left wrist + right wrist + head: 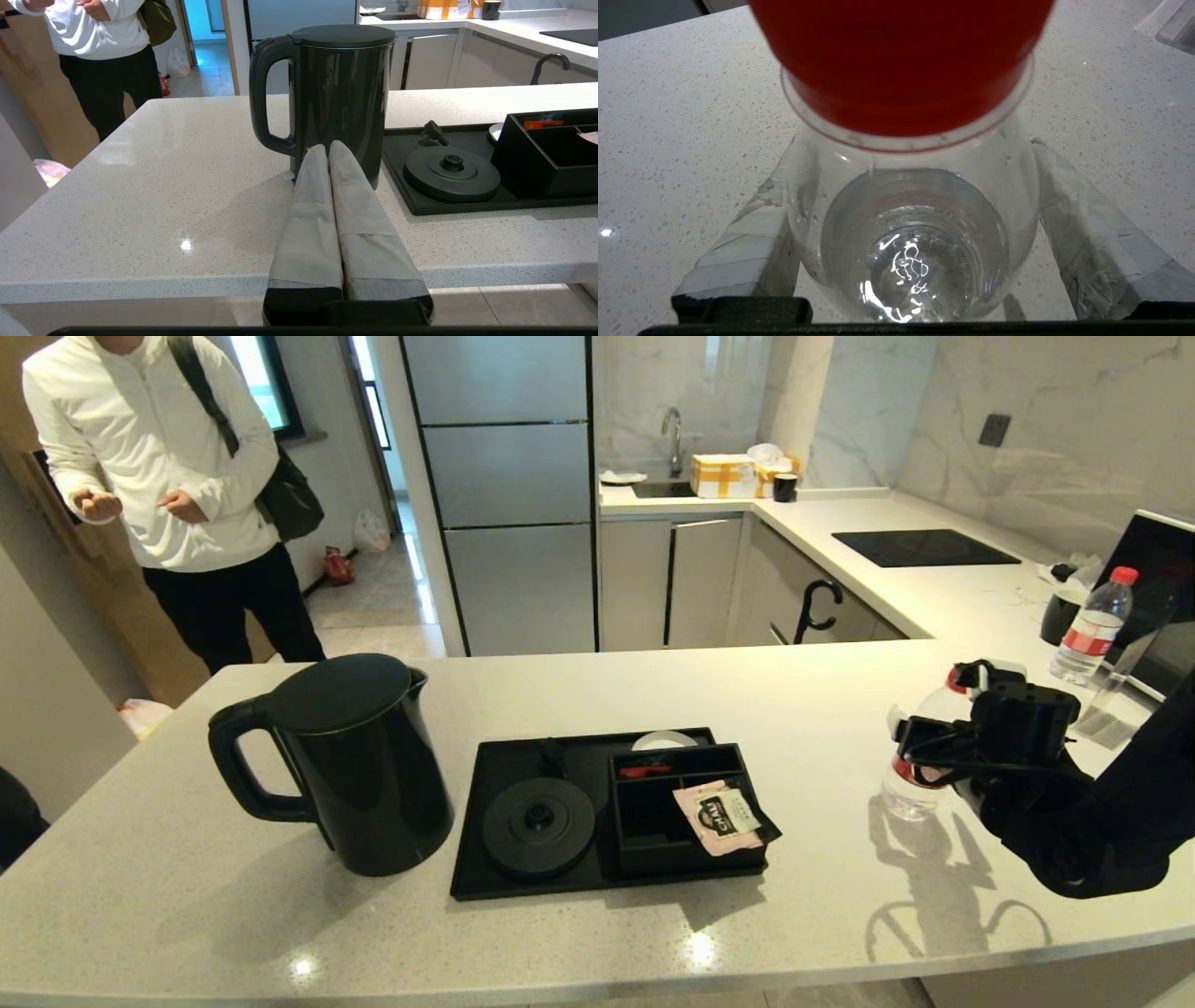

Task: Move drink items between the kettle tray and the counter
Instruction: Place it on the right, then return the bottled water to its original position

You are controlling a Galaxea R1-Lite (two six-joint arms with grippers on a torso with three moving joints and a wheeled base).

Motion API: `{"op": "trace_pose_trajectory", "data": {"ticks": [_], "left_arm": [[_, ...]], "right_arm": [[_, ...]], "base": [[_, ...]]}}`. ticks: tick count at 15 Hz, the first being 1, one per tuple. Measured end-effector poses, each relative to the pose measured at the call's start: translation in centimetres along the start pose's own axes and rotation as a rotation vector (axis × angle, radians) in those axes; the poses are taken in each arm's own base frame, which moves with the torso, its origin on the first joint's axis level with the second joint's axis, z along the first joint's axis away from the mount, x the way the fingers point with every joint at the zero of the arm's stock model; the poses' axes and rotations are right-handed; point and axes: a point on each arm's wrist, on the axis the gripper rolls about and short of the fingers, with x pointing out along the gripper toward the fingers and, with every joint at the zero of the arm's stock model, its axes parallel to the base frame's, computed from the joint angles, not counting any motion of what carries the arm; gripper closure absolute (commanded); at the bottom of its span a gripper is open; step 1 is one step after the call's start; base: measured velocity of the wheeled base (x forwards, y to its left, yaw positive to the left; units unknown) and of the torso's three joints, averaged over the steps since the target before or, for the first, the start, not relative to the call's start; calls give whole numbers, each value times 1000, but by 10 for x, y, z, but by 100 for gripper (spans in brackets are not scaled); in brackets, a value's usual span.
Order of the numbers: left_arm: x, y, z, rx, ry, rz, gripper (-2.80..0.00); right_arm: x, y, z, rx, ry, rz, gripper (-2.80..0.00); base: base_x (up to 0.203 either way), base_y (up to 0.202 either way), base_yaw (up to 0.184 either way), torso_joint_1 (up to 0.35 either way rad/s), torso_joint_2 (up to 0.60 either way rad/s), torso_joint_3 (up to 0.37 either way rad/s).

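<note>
While parked above the counter [140, 186], left gripper [329, 149] pressed shut, empty, kettle [336, 98] just ahead on the stone beside the kettle tray [420, 205]. Right gripper [915, 186] spread wide, fingers [1083, 233] flanking the upright bottle [915, 242] standing on counter; grip not evident.

The pale speckled table [812, 887] carries a black kettle [359, 770] standing upright just left of the flat black tray [509, 775]. To the right of the tray, well apart from it, stands a clear bottle [920, 775] with a red cap. Farther back on the right are a second bottle [1090, 627], a dark cup [1061, 614] (partly hidden) and a black hob [922, 548].
</note>
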Motion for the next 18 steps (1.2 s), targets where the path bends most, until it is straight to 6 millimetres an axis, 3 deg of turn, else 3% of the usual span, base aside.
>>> {"op": "trace_pose_trajectory", "data": {"ticks": [9, 18], "left_arm": [[0, 0, 0, 0, 0, 0, 0], [0, 0, 0, 0, 0, 0, 0]], "right_arm": [[-25, -8, 6, -2, 10, 28, -280], [-66, -14, 14, -10, 15, 59, -280]], "base": [[0, 0, 0, 0, 0, 0], [0, 0, 0, 0, 0, 0]]}}
